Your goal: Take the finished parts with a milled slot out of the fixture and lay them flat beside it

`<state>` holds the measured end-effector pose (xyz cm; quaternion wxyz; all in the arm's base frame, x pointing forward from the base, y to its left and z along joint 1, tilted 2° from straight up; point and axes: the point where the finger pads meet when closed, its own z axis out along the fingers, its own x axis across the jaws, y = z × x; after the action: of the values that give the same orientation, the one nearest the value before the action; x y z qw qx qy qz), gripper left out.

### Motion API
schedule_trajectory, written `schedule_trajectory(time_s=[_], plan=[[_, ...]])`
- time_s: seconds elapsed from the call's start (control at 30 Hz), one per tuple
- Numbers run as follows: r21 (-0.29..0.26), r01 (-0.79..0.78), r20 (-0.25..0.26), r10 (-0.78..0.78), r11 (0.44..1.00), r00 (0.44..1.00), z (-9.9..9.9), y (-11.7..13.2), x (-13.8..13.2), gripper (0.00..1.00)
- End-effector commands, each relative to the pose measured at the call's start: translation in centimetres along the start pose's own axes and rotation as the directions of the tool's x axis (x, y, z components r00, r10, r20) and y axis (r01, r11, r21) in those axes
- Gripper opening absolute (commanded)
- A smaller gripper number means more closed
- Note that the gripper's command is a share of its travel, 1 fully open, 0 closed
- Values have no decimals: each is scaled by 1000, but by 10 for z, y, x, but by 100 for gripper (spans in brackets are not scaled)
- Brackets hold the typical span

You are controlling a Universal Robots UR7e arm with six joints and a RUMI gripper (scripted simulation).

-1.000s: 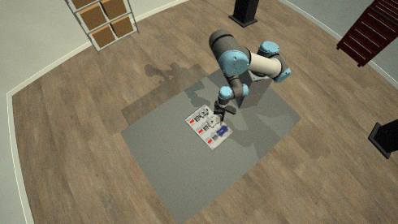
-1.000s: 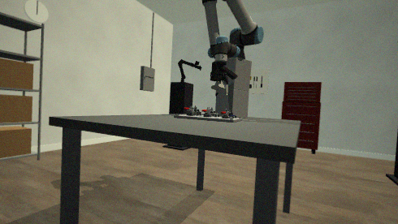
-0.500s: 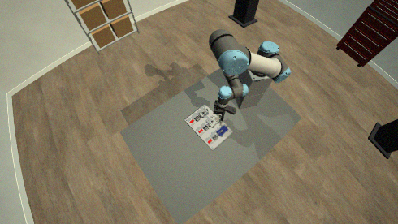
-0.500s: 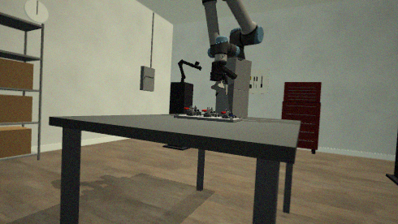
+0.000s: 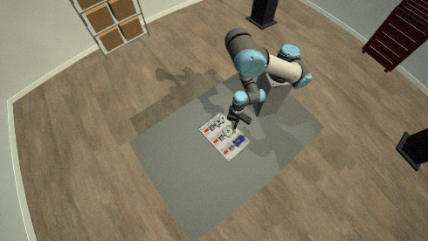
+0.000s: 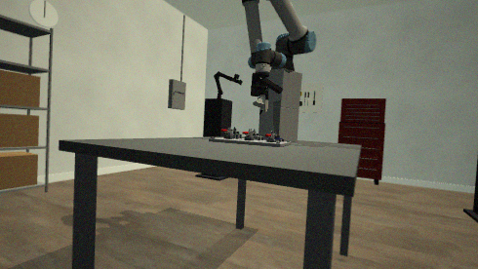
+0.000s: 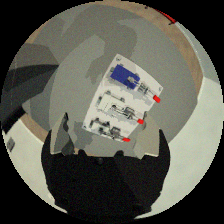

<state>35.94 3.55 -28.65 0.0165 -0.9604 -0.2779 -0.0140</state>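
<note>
My open gripper [image 5: 234, 127] [image 6: 262, 106] [image 7: 104, 112] hangs up over the white fixture [image 5: 229, 158] [image 6: 249, 141] [image 7: 89, 125].
From left to right in my top view, one pale part [image 5: 219, 120] [image 7: 100, 121] sits in the fixture, then another pale part [image 5: 227, 131] [image 7: 111, 104], then the blue blank [image 5: 238, 141] [image 7: 124, 76]. My jaws are wide apart. Any slots are too small to see.

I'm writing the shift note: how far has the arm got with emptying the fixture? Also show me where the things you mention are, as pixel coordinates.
Nothing looks finished: no part shows laid on the grey table [image 5: 175, 175] [image 6: 219, 155] beside the white fixture plate [image 5: 229, 158] [image 6: 249, 141] [image 7: 90, 121]. The open black two-jaw gripper [image 7: 104, 112] hangs above it. Both pale slotted parts seem left to remove; the blue blank [image 5: 238, 141] [image 7: 123, 76] sits in place, as wanted.
</note>
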Motion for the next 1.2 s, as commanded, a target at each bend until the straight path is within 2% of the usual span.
schedule_trajectory(time_s=[0.0,0.07,0.67,0.73,0.8,0.97,1.17], plan=[[-2,-180,3,180,984,984,-5,11,1,100],[-2,-257,2,257,966,966,-7,16,1,100],[-2,-258,2,258,966,966,-7,16,1,100],[-3,-339,2,339,941,941,-10,22,1,100],[-3,-339,2,339,941,941,-10,22,1,100],[-3,-549,2,549,836,836,-17,37,1,100],[-3,-549,2,549,836,836,-17,37,1,100]])
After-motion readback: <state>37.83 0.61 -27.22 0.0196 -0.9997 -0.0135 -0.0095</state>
